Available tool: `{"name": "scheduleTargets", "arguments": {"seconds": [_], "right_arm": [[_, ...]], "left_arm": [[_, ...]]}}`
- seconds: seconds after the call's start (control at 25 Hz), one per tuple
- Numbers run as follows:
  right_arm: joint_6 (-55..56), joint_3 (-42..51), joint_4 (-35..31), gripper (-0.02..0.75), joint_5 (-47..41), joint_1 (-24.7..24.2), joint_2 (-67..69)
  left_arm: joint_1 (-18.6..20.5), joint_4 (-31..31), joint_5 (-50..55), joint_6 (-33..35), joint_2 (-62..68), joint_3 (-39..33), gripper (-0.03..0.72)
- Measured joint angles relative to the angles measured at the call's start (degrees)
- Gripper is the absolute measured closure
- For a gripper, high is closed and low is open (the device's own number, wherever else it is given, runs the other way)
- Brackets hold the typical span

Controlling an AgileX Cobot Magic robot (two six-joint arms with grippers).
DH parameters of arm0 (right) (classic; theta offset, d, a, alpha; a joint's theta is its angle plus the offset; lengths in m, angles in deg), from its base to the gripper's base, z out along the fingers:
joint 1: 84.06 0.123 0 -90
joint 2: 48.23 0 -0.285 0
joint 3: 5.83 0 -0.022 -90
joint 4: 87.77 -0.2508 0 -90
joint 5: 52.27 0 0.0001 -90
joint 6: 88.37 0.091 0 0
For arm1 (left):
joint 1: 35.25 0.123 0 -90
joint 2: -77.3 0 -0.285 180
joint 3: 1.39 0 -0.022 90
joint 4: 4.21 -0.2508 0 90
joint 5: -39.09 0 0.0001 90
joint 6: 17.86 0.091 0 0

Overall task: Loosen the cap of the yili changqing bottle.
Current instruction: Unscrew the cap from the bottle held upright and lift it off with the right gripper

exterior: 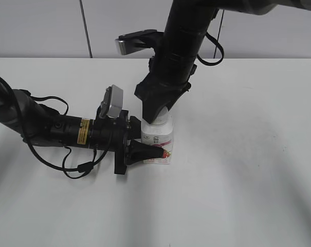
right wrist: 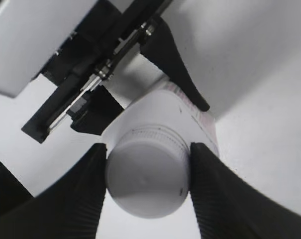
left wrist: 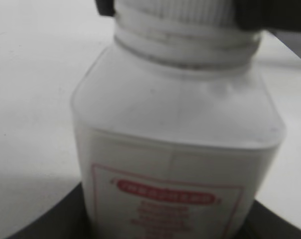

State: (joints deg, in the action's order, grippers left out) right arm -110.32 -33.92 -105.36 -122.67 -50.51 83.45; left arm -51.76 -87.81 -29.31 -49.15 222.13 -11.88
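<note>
The yili changqing bottle (exterior: 159, 139), white with a red-pink label, stands upright on the white table. My left gripper (exterior: 147, 149) comes in from the left and is shut on the bottle's body; the bottle fills the left wrist view (left wrist: 177, 149). My right gripper (exterior: 156, 117) comes down from above and is shut on the white ribbed cap (right wrist: 148, 177), one finger on each side of it. The cap also shows at the top of the left wrist view (left wrist: 182, 15). In the exterior view the right gripper hides part of the cap.
The white table (exterior: 248, 170) stretches around the bottle with nothing else on it. A grey wall stands behind. The left arm and its cables (exterior: 52, 131) lie low over the table at the left.
</note>
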Motion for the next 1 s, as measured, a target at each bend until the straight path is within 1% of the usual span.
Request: {"name": "scheduleTargets", "arguments": {"seconds": [0.16,0.48,1.0], "right_arm": [[-8.6,0.0,-0.1,0.337,0.0,0.0,0.0],[-20.1,0.0,0.0,0.338,0.0,0.0,0.0],[-39.6,-0.1,5.2,0.343,-0.5,0.8,-0.3]], "left_arm": [[0.0,-0.1,-0.1,0.1,0.0,0.0,0.319],[0.0,-0.2,-0.1,0.1,0.0,0.0,0.319],[-0.1,-0.3,-0.1,0.1,0.0,0.0,0.319]]}}
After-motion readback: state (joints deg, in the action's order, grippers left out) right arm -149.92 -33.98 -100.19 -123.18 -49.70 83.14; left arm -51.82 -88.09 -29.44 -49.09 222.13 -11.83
